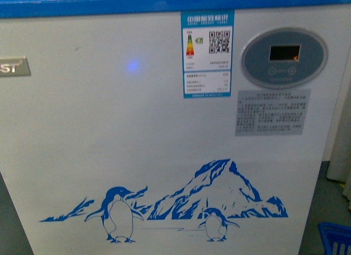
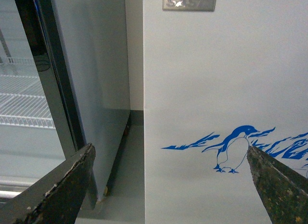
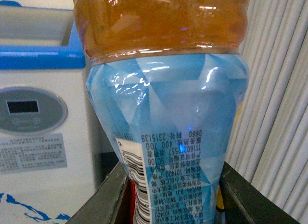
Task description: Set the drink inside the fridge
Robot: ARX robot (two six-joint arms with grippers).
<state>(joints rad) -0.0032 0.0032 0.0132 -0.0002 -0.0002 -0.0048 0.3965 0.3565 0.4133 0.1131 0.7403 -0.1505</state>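
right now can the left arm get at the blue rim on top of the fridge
Probably, but only after lifting: the left gripper is open and empty, pointing at the penguin picture low on the fridge front, with the blue rim well above. Nothing shows in between.

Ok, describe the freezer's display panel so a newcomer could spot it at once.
The white chest freezer with a blue top rim fills the front view. High on its front, right of centre, sits an oval grey display panel. Unlike the rectangular blue-edged energy label beside it and the grey text sticker below, it is rounded with a small dark screen.
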